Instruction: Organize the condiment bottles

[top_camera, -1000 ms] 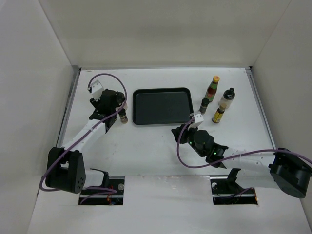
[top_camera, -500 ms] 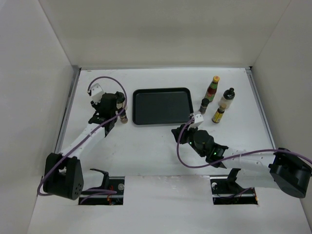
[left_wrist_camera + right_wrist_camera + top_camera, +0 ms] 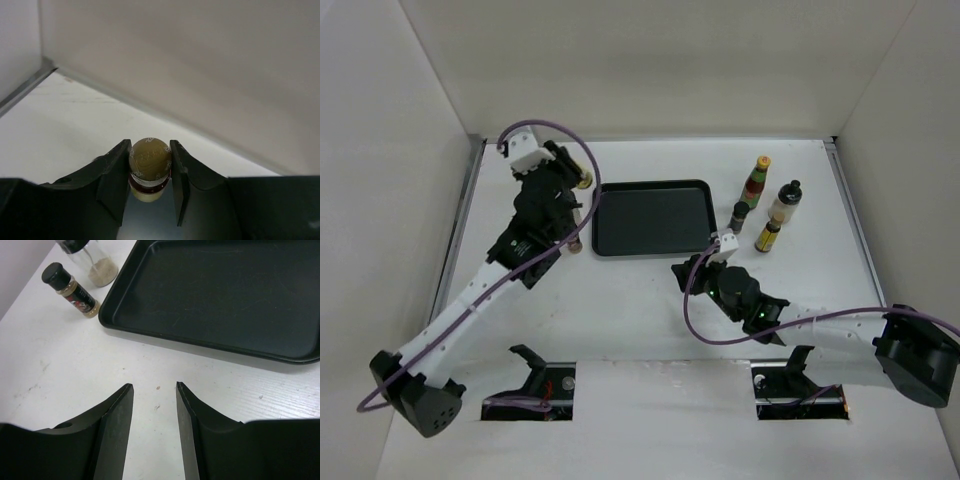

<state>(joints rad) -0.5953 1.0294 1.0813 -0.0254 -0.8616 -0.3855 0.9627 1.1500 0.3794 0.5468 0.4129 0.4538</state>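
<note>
Over the far-left part of the table, by the far-left corner of the tray, the left gripper pinches a gold-capped bottle just under its cap, one finger on each side. That bottle is lifted well clear of the table. Near the tray's near-right corner, the right gripper hangs low over bare table with its fingers spread and nothing between them. Just left of the tray's near-left corner are a black-capped bottle with a red label and a glass jar of pale powder, close together. Right of the tray stand four more: a red-green bottle farthest, a cream bottle, a dark jar nearest the tray, and a yellow-labelled bottle.
</note>
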